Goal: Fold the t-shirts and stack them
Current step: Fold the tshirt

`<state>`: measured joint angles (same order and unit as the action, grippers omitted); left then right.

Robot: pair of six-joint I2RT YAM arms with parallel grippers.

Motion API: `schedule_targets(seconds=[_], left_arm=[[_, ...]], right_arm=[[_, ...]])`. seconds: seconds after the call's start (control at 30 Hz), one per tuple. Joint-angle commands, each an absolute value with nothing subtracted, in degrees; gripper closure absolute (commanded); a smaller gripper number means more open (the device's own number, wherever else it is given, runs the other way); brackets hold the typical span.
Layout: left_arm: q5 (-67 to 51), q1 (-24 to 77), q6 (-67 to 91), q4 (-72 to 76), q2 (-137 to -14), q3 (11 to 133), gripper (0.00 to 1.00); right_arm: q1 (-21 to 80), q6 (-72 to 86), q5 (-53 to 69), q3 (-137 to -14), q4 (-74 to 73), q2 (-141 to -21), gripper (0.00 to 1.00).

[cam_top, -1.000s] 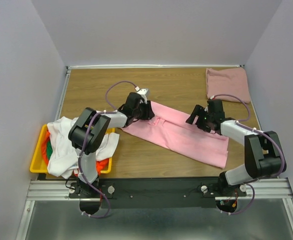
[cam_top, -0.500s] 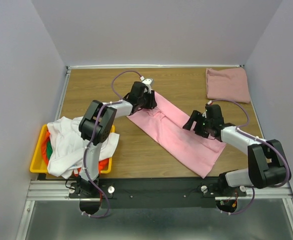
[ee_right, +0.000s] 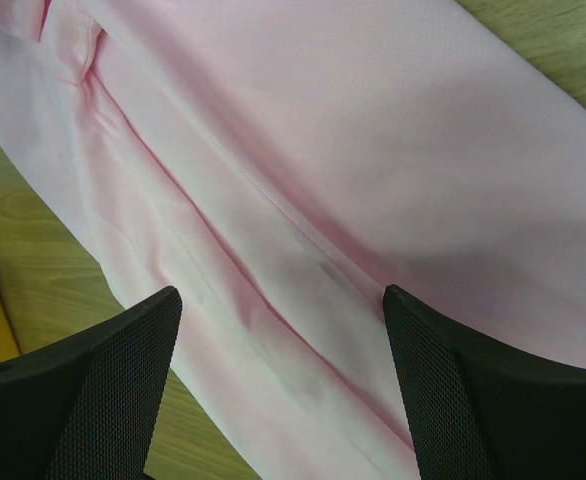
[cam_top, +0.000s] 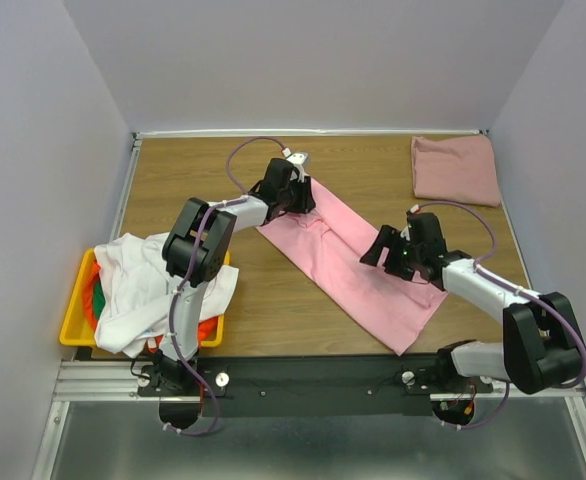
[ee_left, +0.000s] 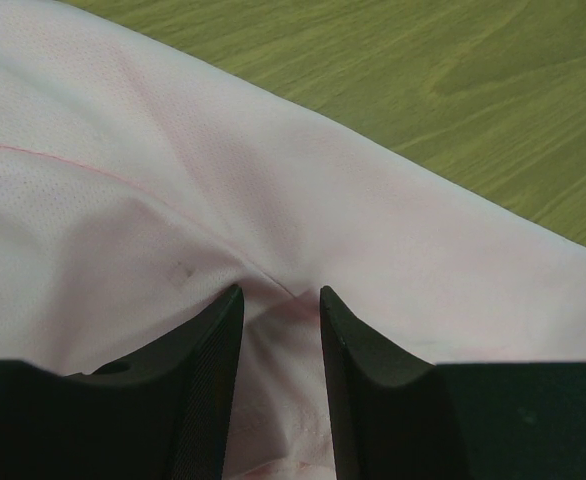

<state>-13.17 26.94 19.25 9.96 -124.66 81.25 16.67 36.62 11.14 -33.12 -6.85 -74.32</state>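
Overhead view first: bright pink tee [cam_top: 358, 275] lies on the table [cam_top: 193, 180] as a long, narrow-folded strip running diagonally, far end toward the left, near end toward the right. Left gripper [cam_top: 293, 195] sits right on the strip's far end. Right gripper [cam_top: 395, 255] is over the strip's right-hand edge, roughly halfway along it. Well off to the far right of the pink strip, a dusty rose tee [cam_top: 456, 170] lies folded flat, touching nothing else. Way off to the strip's left there's a yellow bin [cam_top: 73, 330] with a white tee [cam_top: 138, 285] heaped over it and spilling past the rim toward the strip. Bits of an orange tee [cam_top: 209, 331] and a green tee [cam_top: 94, 298] poke out underneath.

Left wrist cam: the two dark fingers [ee_left: 198, 385] are still partly open, with creased pink fabric lying in the gap between them. Bare wood shows just past the fabric's edge.

Right wrist cam: fingers [ee_right: 83, 395] are spread wide with nothing held, and pink fabric with a long fold seam fills the gap below. Can't really tell whether the tips touch the cloth or hang just above it. Sliver of yellow at the left, past the fabric, is probably the bin.
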Motion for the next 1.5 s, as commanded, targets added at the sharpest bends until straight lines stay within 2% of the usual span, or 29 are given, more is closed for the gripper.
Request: schedule_targets(seconds=[0.0, 0.53, 0.67, 0.83, 0.93, 1.13, 1.47], left_arm=[[-14.59, 26.54, 18.28, 7.73, -126.3, 81.91, 0.55], [-13.98, 26.46, 18.37, 7.65, -123.5, 81.39, 0.55], [-13.1, 26.46, 18.81, 8.08, -118.93, 79.37, 0.55], [-12.66, 26.89, 21.7, 12.65, -110.49, 70.59, 0.55], [-12.74, 27.68, 23.2, 15.2, -107.67, 65.84, 0.55], [-14.76, 28.13, 26.36, 20.21, -109.15, 60.65, 0.55], [-14.33, 28.04, 27.6, 22.32, -114.78, 59.94, 0.55]], right_arm=[[17.84, 37.62, 13.18, -32.34, -8.35, -74.09, 0.12], [22.06, 39.99, 12.84, -32.25, -10.45, -67.77, 0.12], [22.06, 39.03, 7.31, -33.13, -13.0, -66.62, 0.12], [21.97, 39.2, -4.63, -32.09, -14.06, -67.32, 0.1], [22.06, 40.08, -6.76, -31.55, -14.06, -68.73, 0.1], [22.06, 39.81, -4.31, -30.68, -13.97, -71.19, 0.1], [22.32, 42.36, 3.77, -26.02, -13.71, -66.53, 0.12]])
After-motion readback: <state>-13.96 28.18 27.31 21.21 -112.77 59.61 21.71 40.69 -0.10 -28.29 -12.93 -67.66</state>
